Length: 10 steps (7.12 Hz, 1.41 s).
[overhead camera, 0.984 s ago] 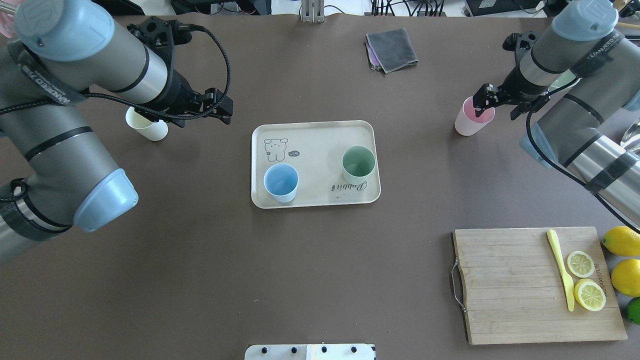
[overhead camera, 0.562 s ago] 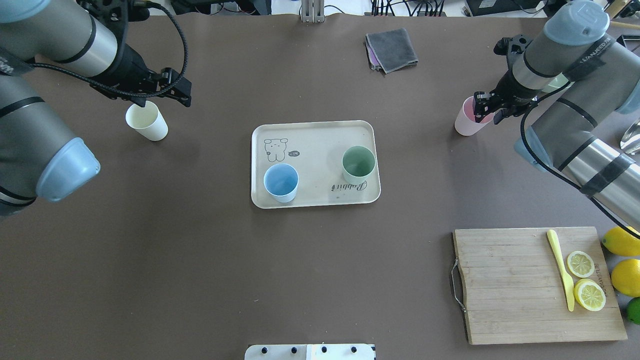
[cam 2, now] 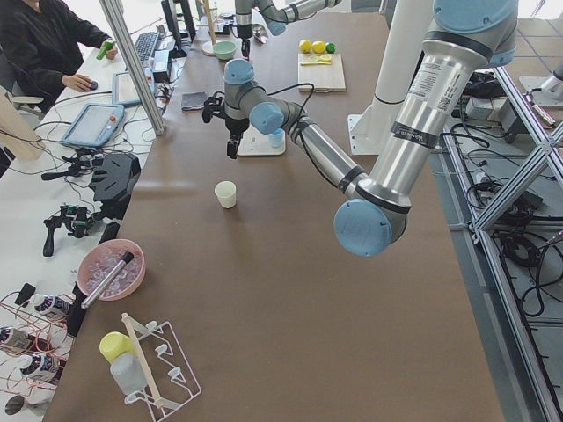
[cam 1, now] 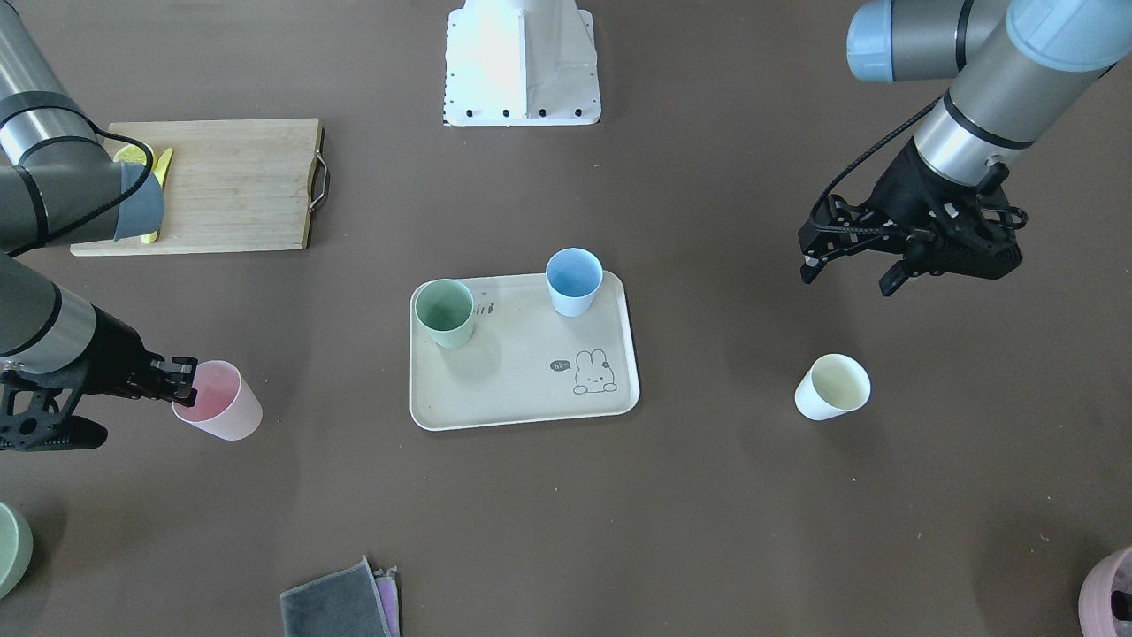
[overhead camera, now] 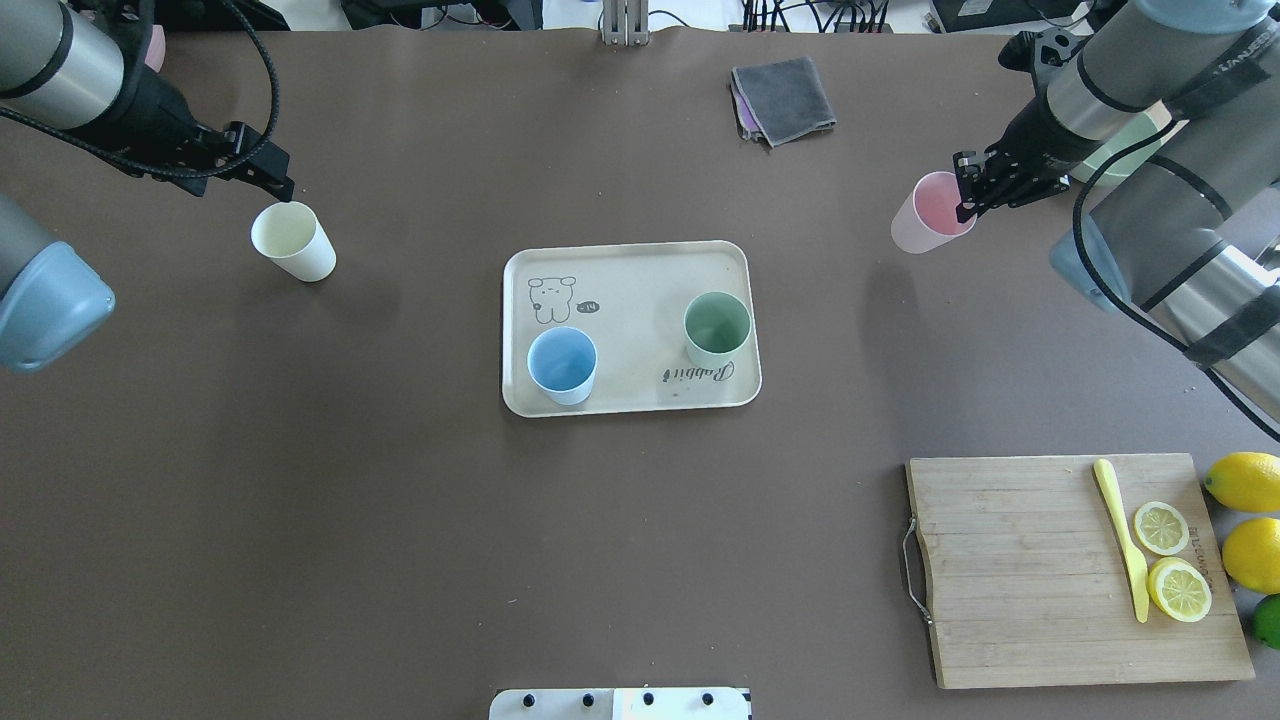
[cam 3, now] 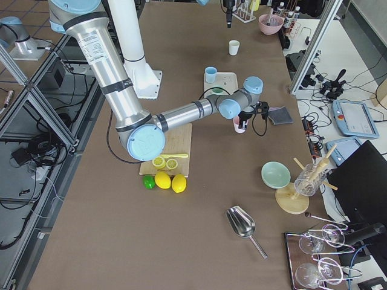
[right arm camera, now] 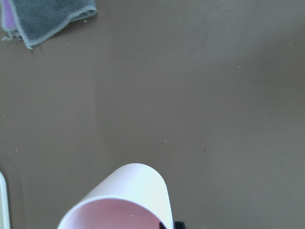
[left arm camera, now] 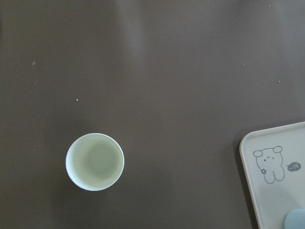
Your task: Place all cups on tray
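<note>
Right tool (overhead camera: pixel 966 195) clamped on pink cup (overhead camera: pixel 922 218) rim, cup upright, well off tray (overhead camera: pixel 640 270). Lower it onto bare tray area, clear of blue cup (overhead camera: pixel 561 362) and green cup (overhead camera: pixel 716 328). Left tool (cam 1: pixel 847 276) open, empty, near white cup (overhead camera: pixel 293 242) on desk (overhead camera: pixel 400 550).
</note>
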### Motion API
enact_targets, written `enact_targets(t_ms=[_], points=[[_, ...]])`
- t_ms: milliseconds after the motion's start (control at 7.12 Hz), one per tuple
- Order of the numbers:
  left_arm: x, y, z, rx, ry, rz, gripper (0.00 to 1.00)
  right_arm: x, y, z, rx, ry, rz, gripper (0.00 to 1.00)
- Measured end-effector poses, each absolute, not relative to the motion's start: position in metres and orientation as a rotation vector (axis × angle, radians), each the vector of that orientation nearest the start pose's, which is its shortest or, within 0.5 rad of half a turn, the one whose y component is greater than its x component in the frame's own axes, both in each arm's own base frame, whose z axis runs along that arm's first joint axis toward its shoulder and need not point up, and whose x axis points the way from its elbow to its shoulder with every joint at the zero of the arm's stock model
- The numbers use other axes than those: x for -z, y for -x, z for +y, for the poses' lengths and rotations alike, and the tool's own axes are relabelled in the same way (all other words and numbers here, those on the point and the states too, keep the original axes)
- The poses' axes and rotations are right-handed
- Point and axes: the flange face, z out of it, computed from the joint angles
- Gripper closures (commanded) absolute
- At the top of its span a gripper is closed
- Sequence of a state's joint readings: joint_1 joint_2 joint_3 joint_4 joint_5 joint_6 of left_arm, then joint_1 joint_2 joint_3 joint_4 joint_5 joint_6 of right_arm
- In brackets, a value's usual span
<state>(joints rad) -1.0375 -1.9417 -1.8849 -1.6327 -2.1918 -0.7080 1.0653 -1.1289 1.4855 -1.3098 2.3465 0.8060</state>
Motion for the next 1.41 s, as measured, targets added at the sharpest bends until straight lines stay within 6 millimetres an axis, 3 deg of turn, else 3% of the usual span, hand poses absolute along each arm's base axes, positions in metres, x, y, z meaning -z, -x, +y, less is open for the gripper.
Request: enact_targets(t_ms=[281,562,703,1124,1405], points=[[-0.352,-0.224,-0.546,-0.120,-0.252,0.856,0.04,-0.379,0.265,-0.620,-0.055,-0.015,-0.989,1.00],[-0.403,-0.239,-0.567,-0.090,-0.267,0.881,0.04,-0.344,0.276,-0.621,-0.110,0.002,-1.018,1.00],[-0.419,-0.249,-0.581,-0.075,-0.271,0.893,0.04,-0.330,0.282,-0.618,-0.129,0.015,-1.025,1.00],[-0.428,-0.275,-0.616,-0.039,-0.259,0.882,0.07,-0.282,0.315,-0.611,-0.155,0.040,-1.009,1.00],[-0.437,-0.292,-0.616,-0.046,-0.269,0.862,0.07,-0.274,0.339,-0.602,-0.150,0.030,-0.985,1.00]])
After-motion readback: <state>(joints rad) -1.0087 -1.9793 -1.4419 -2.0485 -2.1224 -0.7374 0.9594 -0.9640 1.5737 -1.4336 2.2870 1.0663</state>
